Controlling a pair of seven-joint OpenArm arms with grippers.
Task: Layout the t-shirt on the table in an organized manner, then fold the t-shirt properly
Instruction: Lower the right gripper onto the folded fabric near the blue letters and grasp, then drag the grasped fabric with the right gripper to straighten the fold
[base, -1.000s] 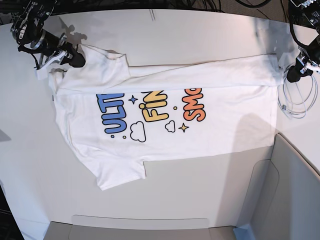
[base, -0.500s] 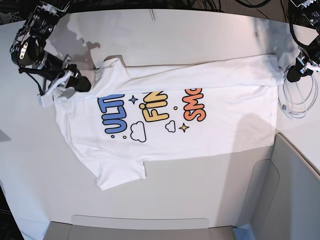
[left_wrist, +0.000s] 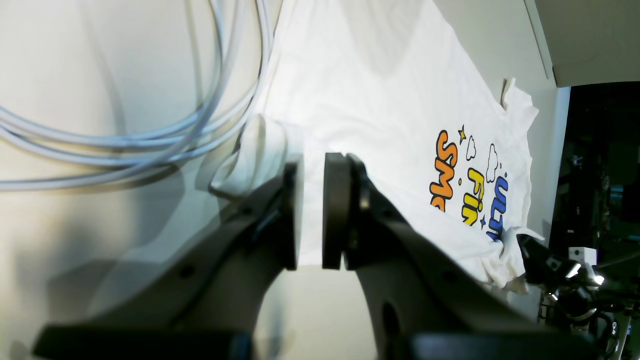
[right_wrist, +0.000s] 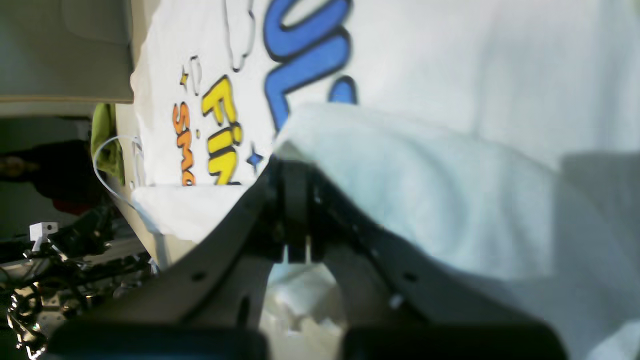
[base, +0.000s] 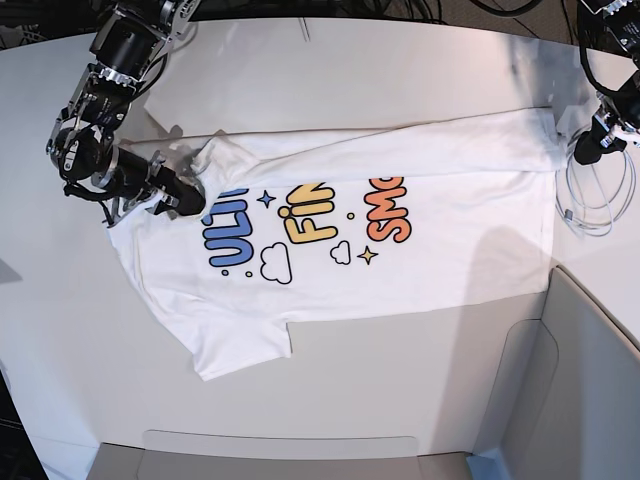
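Observation:
The t-shirt (base: 420, 260) lies spread print-up on the table (base: 400, 70), its far long edge folded over into a band. My right gripper (base: 193, 203) is at the shirt's left end beside the blue "ULTRA". In the right wrist view its jaws (right_wrist: 296, 210) are shut on the t-shirt (right_wrist: 425, 200), whose cloth drapes over the fingertips. My left gripper (base: 583, 152) sits at the shirt's right end. In the left wrist view its fingers (left_wrist: 311, 170) stand a slim gap apart with white cloth of the t-shirt (left_wrist: 375, 100) between them, and a bunched corner curls beside them.
A coiled white cable (base: 592, 200) lies on the table just past the shirt's right end, close to my left gripper, and also shows as the cable (left_wrist: 125, 145). A grey angular bin (base: 590, 380) stands at the near right. A flat grey tray (base: 280, 455) lies along the near edge.
My right gripper shut on the shirt's left shoulder cloth and carried it from the far left corner toward the print, folding that end over. The left arm stayed still.

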